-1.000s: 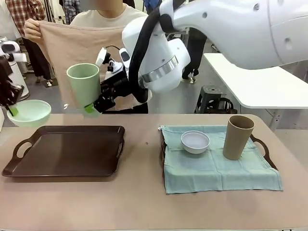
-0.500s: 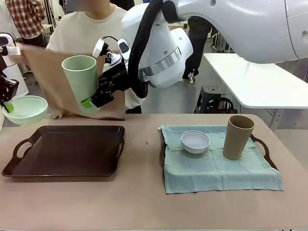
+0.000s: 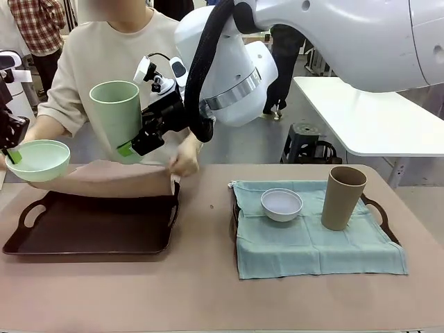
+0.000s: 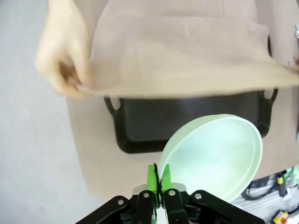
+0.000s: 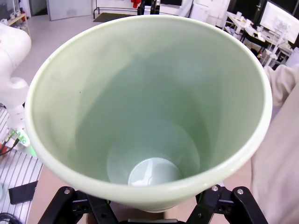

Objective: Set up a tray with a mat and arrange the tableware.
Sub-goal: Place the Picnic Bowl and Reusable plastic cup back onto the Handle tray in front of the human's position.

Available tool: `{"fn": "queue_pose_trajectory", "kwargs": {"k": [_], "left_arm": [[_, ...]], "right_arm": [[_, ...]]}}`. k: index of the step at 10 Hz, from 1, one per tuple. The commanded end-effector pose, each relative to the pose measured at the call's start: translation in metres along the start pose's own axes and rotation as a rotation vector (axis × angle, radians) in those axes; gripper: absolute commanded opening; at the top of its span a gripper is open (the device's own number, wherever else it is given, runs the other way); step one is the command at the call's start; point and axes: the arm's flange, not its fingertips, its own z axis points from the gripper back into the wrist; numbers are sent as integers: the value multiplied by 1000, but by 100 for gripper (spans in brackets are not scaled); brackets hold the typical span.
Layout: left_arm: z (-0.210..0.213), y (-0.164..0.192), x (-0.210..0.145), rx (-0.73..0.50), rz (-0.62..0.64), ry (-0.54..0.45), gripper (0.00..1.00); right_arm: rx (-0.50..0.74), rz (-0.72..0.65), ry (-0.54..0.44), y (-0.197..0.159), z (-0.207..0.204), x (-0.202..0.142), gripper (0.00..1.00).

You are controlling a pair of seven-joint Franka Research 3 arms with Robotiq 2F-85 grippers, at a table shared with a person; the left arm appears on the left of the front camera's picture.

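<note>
Two trays: dark plastic tray (image 3: 97, 229) w/ tan cloth mat (image 3: 118, 182) going on; other holds whitish bowl (image 3: 281, 204), tan tumbler (image 3: 343, 198), both empty. L gripper (image 4: 158, 179) pinches mint bowl (image 3: 37, 159); R gripper (image 3: 135, 149) grasps mint tumbler (image 3: 116, 118), both aloft.

The work table (image 3: 208, 298) has a tan, matte top with a rounded near edge. Behind it to the right stands a second table with a white top (image 3: 378, 125), and a small dark stool (image 3: 305, 139) sits on the grey floor (image 3: 263, 146) between the two. Farther back a person in a plaid shirt (image 3: 38, 24) stands at the left. In the right wrist view, desks with monitors (image 5: 280, 18) line a bright room, lit evenly from above.
</note>
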Motion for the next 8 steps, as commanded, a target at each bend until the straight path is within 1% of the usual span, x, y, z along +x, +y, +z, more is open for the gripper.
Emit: {"fn": "queue_pose_trajectory", "kwargs": {"k": [1,8], "left_arm": [[2,0,0,-1,-7,-13,0],[2,0,0,-1,-7,-13,0]], "right_arm": [[-4,5,-5,0,-1,0,1],[-4,5,-5,0,-1,0,1]]}}
